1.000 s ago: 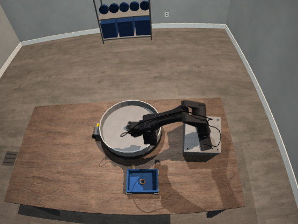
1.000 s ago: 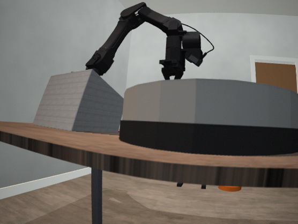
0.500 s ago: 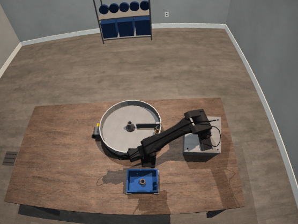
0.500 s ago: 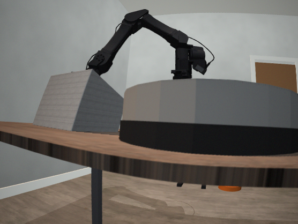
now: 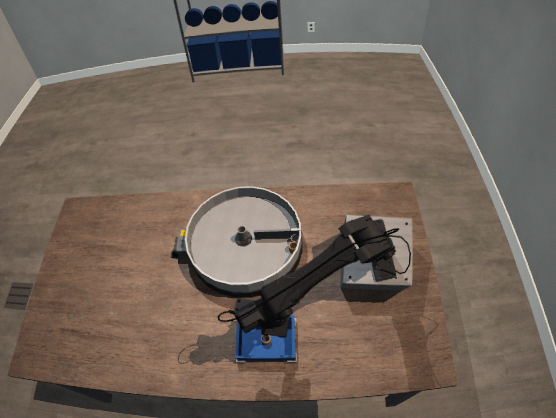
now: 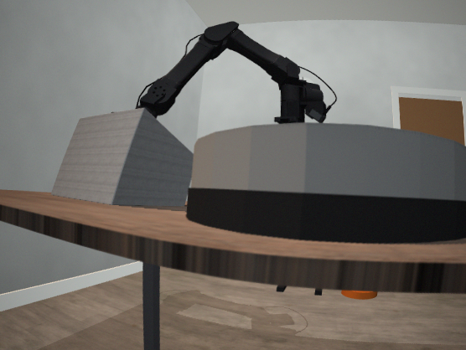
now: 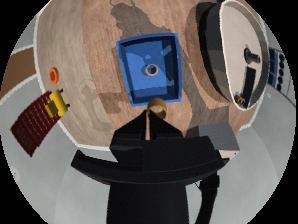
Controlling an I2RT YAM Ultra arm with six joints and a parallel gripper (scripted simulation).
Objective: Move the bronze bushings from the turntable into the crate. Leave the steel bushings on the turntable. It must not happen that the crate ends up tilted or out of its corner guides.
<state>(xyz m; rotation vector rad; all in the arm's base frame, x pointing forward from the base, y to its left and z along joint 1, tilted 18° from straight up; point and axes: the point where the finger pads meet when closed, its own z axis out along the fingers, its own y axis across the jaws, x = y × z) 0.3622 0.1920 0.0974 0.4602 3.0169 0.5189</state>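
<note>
The grey turntable (image 5: 245, 241) holds one bronze bushing (image 5: 292, 245) at its right rim, beside a dark divider bar. I see no steel bushing on it. The blue crate (image 5: 266, 341) stands on the table in front of the turntable and has one bronze bushing (image 5: 266, 343) inside. My gripper (image 5: 268, 324) hangs above the crate's far edge. In the wrist view the fingers are shut on a small bronze bushing (image 7: 157, 103), with the crate (image 7: 149, 67) just beyond it. In the exterior view the turntable rim hides the fingertips.
The arm's grey base block (image 5: 378, 259) stands at the right of the turntable. A small motor box with a yellow part (image 5: 179, 244) sits at the turntable's left edge. A shelf with blue bins (image 5: 233, 37) stands at the far wall.
</note>
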